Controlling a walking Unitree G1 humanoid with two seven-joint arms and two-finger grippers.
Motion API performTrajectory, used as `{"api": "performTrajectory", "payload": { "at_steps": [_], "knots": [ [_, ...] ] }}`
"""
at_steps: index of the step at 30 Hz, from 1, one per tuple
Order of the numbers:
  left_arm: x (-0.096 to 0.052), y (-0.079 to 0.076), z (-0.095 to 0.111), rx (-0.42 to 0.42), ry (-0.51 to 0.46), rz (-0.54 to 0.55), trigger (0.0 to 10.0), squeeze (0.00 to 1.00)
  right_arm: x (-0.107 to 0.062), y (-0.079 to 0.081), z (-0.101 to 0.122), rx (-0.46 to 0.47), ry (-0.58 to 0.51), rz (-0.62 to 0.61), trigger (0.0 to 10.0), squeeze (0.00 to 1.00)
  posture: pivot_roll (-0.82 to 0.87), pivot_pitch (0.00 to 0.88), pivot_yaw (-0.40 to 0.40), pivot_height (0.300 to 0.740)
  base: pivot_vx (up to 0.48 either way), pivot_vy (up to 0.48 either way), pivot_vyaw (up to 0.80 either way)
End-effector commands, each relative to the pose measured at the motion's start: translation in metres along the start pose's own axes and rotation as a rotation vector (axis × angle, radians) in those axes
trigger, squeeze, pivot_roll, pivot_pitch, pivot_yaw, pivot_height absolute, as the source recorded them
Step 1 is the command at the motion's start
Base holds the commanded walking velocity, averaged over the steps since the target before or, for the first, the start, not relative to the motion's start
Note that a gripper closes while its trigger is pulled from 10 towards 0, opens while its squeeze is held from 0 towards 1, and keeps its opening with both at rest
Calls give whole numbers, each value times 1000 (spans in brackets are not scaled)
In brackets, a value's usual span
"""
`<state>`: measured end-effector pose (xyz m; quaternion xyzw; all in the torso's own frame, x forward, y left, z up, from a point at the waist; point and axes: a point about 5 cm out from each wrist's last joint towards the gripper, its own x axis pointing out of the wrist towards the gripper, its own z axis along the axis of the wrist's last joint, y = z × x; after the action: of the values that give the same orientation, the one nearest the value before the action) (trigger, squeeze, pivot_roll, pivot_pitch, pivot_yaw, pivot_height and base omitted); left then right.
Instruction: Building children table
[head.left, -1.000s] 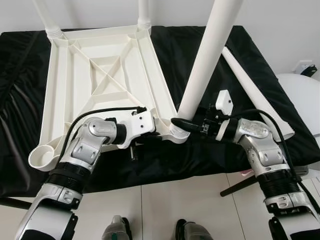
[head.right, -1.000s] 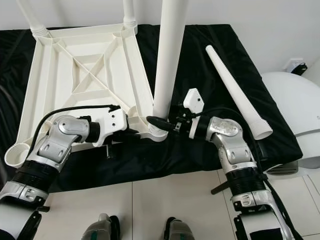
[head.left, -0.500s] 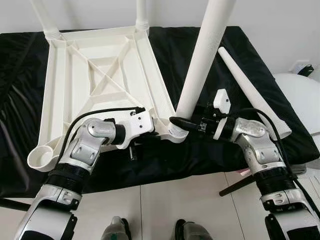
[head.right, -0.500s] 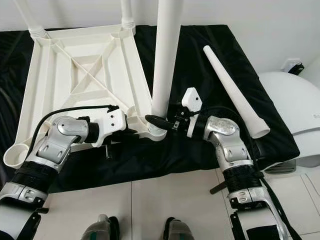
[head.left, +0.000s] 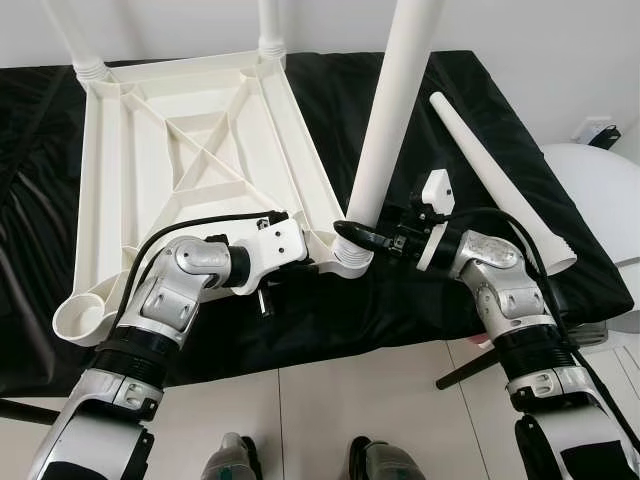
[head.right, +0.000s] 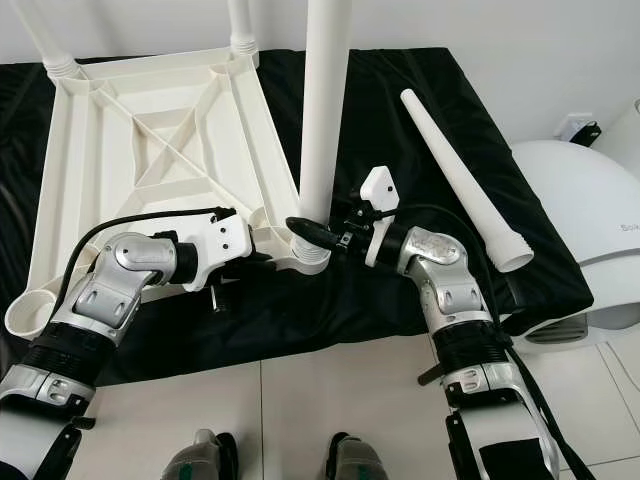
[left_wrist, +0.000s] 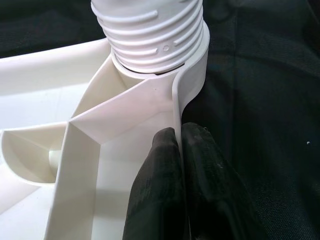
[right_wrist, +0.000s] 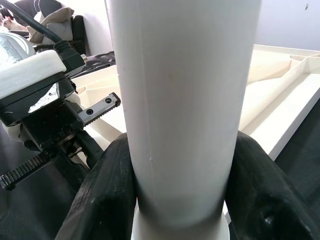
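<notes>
Eye views: upturned white tabletop (head.left: 190, 160) laid on black cloth (head.left: 420, 110); loose leg (head.left: 495, 180) lies apart by the right edge.
Left wrist view: left claw (left_wrist: 182, 150) is clenched on the tabletop rim.
Right wrist view: right claw (right_wrist: 180, 190) is clamped around upright leg (right_wrist: 182, 100) at its socket

Your near corner is crowded: the left gripper (left_wrist: 177, 150) pinches the tabletop (head.left: 190, 150) rim while the right gripper (right_wrist: 175, 200) clasps the upright leg (head.left: 392, 110). You have open black cloth (head.left: 450, 190) between that leg and the loose leg (head.left: 495, 180).
</notes>
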<state>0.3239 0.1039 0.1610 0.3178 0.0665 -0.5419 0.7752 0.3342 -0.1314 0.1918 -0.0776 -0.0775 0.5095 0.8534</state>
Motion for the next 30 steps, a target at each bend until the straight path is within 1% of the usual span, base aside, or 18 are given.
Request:
{"api": "performTrajectory", "payload": {
  "at_steps": [1,22,27,30],
  "knots": [
    [8,-23,-36,-94,152,-35,10000,0,-5,2,-23,81,85,-41,10000,0,70,188,10,740,0,0,0],
    [12,-27,-34,-94,145,-46,10000,0,-5,0,-29,77,114,-41,10000,0,65,191,4,740,0,0,0],
    [11,-27,-34,-94,144,-44,10000,0,-6,-2,-32,76,121,-72,10000,0,68,191,2,740,0,0,0],
    [10,-28,-34,-94,145,-43,10000,0,-7,-5,-33,77,116,-127,10000,0,67,191,5,740,0,0,0]
  ]
}}
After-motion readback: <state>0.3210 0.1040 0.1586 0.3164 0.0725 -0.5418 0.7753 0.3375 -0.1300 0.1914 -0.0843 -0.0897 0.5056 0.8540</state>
